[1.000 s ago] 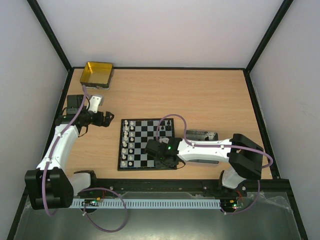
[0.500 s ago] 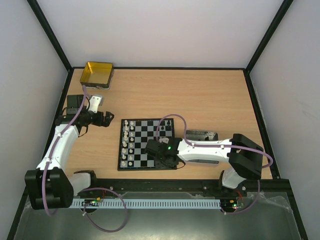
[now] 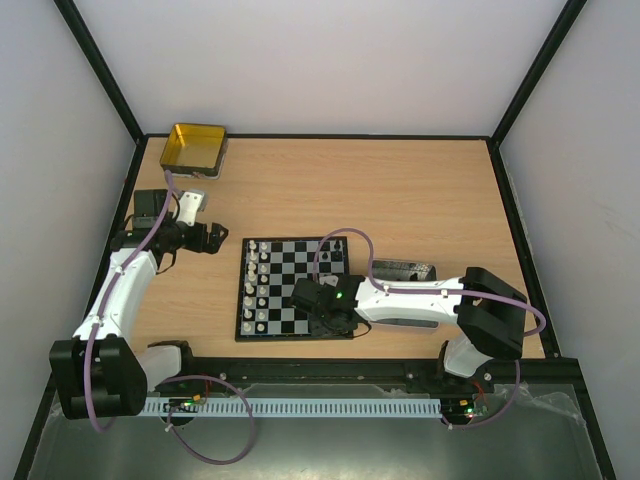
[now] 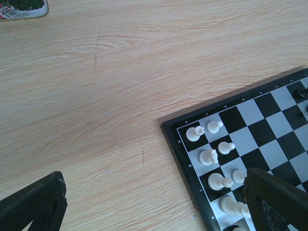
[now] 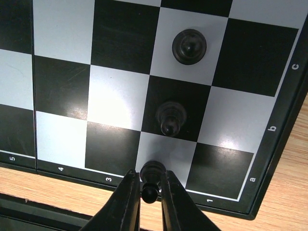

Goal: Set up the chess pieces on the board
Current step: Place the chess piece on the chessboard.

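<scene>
The board (image 3: pixel 240 300) lies near the table's front edge, a little left of the middle. White chess pieces (image 3: pixel 257 285) stand in two columns along its left side, and a few black ones (image 3: pixel 335 258) stand at its far right. My right gripper (image 3: pixel 322 322) is low over the board's near right corner. In the right wrist view its fingers (image 5: pixel 130 192) press both sides of a black pawn (image 5: pixel 152 174) standing on a white edge square. Two more black pawns (image 5: pixel 170 118) stand just beyond. My left gripper (image 3: pixel 213 240) hovers open over bare table left of the board (image 4: pixel 269 120), with white pieces (image 4: pixel 211 156) near its right finger.
A gold tin (image 3: pixel 193 147) sits at the far left corner. A grey tray (image 3: pixel 400 270) lies right of the board, half under the right arm. The printed corner of the tin or its lid shows at the top left of the left wrist view.
Almost nothing has moved. The right gripper head has stayed in place over the board's near right corner, and the left arm stays still.
</scene>
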`<state>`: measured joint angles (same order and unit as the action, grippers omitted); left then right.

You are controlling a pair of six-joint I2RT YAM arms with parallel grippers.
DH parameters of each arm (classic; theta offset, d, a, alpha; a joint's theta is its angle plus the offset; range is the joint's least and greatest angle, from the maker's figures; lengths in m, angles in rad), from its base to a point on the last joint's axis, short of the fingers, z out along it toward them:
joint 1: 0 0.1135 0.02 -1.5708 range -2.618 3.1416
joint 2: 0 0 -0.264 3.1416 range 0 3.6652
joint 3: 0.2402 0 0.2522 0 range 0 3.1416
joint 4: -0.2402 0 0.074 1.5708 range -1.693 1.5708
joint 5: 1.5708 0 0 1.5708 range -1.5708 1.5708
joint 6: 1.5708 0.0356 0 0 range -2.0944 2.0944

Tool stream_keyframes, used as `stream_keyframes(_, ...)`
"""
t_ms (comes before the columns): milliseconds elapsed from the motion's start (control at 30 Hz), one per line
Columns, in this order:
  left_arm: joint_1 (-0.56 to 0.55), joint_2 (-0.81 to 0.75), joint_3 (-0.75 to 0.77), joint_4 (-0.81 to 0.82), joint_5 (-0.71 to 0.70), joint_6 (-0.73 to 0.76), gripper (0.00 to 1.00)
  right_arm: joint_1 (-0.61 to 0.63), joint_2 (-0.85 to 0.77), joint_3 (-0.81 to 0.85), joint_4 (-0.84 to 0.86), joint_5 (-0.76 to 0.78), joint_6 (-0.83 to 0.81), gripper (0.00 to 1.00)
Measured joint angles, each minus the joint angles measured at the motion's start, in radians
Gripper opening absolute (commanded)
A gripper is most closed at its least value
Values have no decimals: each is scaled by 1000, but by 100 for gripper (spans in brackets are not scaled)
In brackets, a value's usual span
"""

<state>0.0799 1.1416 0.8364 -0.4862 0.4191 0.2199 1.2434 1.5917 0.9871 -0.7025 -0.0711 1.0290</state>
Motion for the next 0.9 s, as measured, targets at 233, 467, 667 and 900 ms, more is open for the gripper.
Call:
stream_keyframes(233, 0, 0, 0, 0, 0, 0, 99, 0, 1, -2, 9, -11, -4, 16)
stream_keyframes(467, 0, 0, 0, 0, 0, 0, 100, 0, 10, -18, 27, -29, -11, 13)
stream_keyframes(667, 0, 0, 0, 0, 0, 0, 100, 0, 11, -24, 32, -30, -10, 11)
stream_keyframes(900, 0, 0, 0, 0, 0, 0, 99, -4, 11, -27, 33, -27, -7, 11)
